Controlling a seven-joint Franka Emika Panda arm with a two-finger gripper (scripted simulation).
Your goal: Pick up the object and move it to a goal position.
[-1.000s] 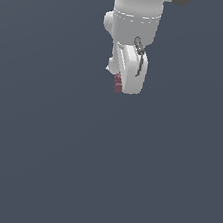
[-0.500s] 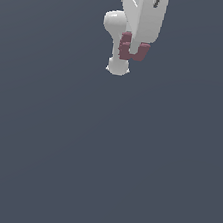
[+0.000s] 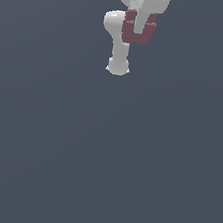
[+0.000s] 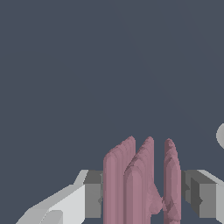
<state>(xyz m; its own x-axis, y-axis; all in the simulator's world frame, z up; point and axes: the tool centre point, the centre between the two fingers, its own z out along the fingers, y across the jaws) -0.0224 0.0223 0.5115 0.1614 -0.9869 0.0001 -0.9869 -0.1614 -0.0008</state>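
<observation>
Risen since earlier, tool (image 4: 141, 192), apparently clamping object (image 3: 138, 28) between fingers (image 4: 92, 194)

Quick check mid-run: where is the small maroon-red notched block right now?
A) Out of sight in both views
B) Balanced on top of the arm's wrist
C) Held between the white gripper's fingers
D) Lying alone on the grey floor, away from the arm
C: the wrist view shows the maroon-red notched block sandwiched between the grey finger pads of the white gripper; the exterior view shows it up at the gripper.
</observation>
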